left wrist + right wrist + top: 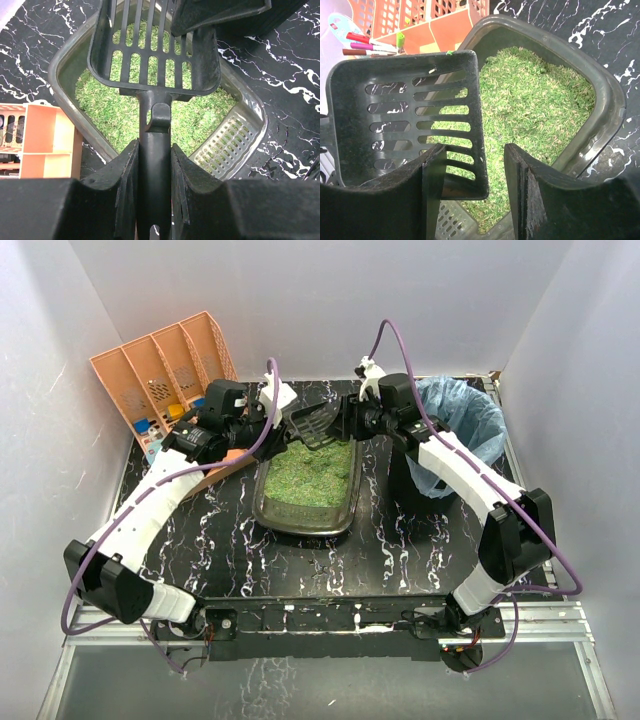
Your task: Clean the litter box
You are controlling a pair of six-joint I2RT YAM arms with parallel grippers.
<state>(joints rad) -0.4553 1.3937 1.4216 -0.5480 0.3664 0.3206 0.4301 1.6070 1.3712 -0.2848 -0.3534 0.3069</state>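
Note:
The litter box (345, 508) is a dark olive-grey tray of green litter (312, 476) at the table's middle. My left gripper (272, 420) is shut on the handle (154, 165) of a black slotted scoop (318, 422). It holds the scoop level above the tray's far end, and the scoop looks empty (152, 55). My right gripper (352, 425) is open at the scoop's other end. In the right wrist view (475, 170) its jaws straddle the front edge of the scoop (405, 115) without closing on it. The tray's rim (607, 95) lies below.
A peach-orange slotted organiser (160, 370) with markers (367, 45) stands at the back left, close to the left wrist. A black bin with a pale blue bag (460, 430) stands at the back right, beside the right arm. A perforated grate (227, 145) lies in one corner of the tray.

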